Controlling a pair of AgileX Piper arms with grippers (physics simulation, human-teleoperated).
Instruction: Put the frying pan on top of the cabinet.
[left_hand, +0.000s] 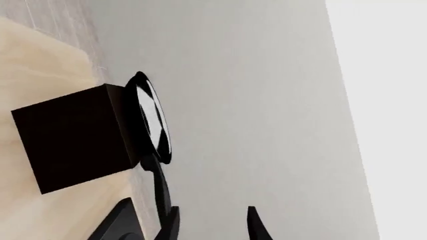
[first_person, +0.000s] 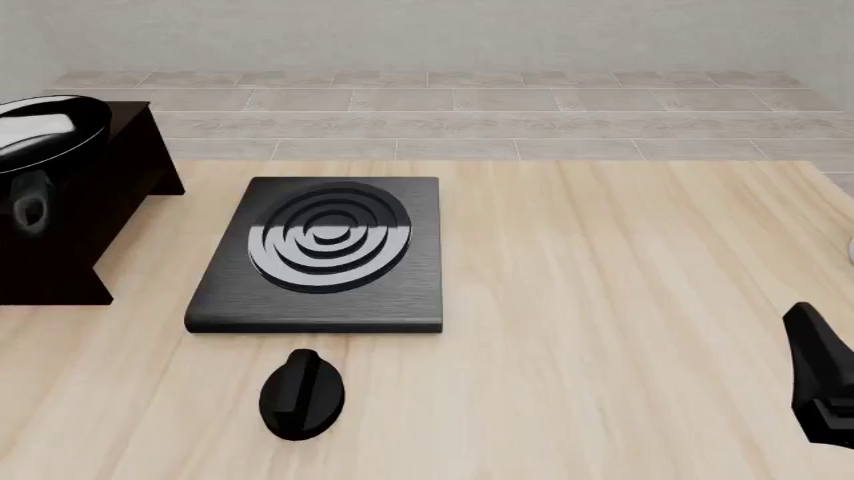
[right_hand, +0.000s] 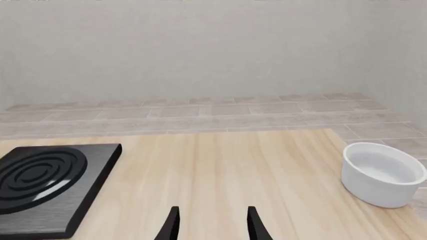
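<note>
My frying pan (first_person: 38, 140) sits on the cabinet (first_person: 80, 225) top at the tabletop's far left edge, its handle hanging over the cabinet's near edge in the front view, so a nudge could tip it off. In the left wrist view my left gripper (left_hand: 212, 225) is spread apart and holding nothing, the handle (left_hand: 160, 187) just beside one finger; pulling back carelessly could drag it. My right gripper (right_hand: 211, 223) is parted, empty, near the stove plate (first_person: 323, 255).
</note>
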